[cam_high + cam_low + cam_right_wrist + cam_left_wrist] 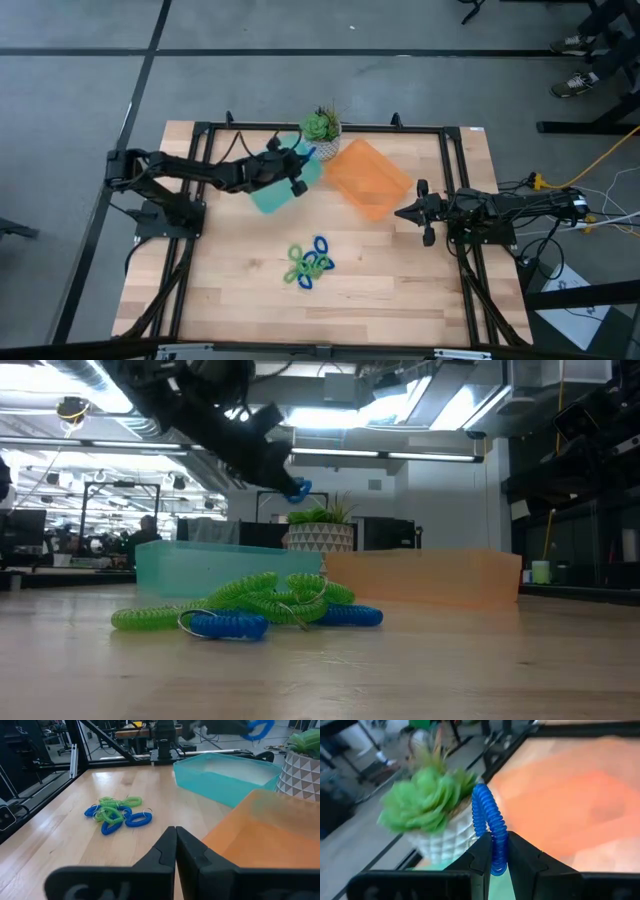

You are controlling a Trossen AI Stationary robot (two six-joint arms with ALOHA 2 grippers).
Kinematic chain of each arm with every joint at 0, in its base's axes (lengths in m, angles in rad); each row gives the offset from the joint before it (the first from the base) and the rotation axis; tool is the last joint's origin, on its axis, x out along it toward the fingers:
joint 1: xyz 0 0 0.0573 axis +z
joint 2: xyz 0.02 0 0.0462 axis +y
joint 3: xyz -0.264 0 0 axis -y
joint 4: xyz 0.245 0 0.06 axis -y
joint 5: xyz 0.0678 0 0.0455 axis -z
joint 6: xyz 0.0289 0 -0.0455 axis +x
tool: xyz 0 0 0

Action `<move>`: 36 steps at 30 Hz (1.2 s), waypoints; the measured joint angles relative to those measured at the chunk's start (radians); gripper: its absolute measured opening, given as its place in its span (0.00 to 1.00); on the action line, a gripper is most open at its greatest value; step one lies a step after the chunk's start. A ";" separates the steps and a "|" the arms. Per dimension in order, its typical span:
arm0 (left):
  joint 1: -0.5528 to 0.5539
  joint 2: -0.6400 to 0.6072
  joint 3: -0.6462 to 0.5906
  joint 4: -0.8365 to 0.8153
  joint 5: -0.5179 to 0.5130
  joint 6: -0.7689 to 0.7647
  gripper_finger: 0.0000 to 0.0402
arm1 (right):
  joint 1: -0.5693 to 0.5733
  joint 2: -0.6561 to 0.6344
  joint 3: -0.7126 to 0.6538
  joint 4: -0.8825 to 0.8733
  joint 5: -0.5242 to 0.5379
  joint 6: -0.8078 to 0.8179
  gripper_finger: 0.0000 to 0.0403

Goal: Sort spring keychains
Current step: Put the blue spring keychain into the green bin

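A bright blue coiled plastic spring keychain [489,827] is hanging pinched between the narrowly parted fingers of the left gripper [297,172], its ribbed loop standing up past the fingertips. The gripper is holding it in the air above the far end of the translucent teal rectangular plastic tray [272,192], close to the small green succulent in a white faceted pot [321,127].

The step in hand looks like the carry of one blue keychain to its bin. The next move probably calls for centring over the teal tray and opening the fingers, keeping clear of the plant so the springy loop does not snag or bounce out.

The remaining keychains, a tangled heap of green and blue plastic coils [309,263] with thin metal rings, are lying on the pale wooden slatted table [400,300], well apart from both trays. Their interlocked coils may drag neighbours along when one is picked.

The translucent orange rectangular plastic tray [369,178] is sitting beside the teal one. The right gripper [412,211] is waiting beside it with fingers closed and nothing held.
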 joint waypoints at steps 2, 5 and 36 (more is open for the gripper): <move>0.018 -0.003 0.000 -0.050 0.000 -0.002 0.12 | 0.000 0.000 0.000 0.000 0.000 0.000 0.02; 0.036 -0.004 0.000 -0.109 0.000 -0.021 0.12 | 0.000 0.000 0.000 0.000 0.000 0.000 0.02; 0.049 -0.005 0.000 -0.752 0.125 -0.027 0.12 | 0.000 0.000 0.000 0.000 0.000 0.000 0.02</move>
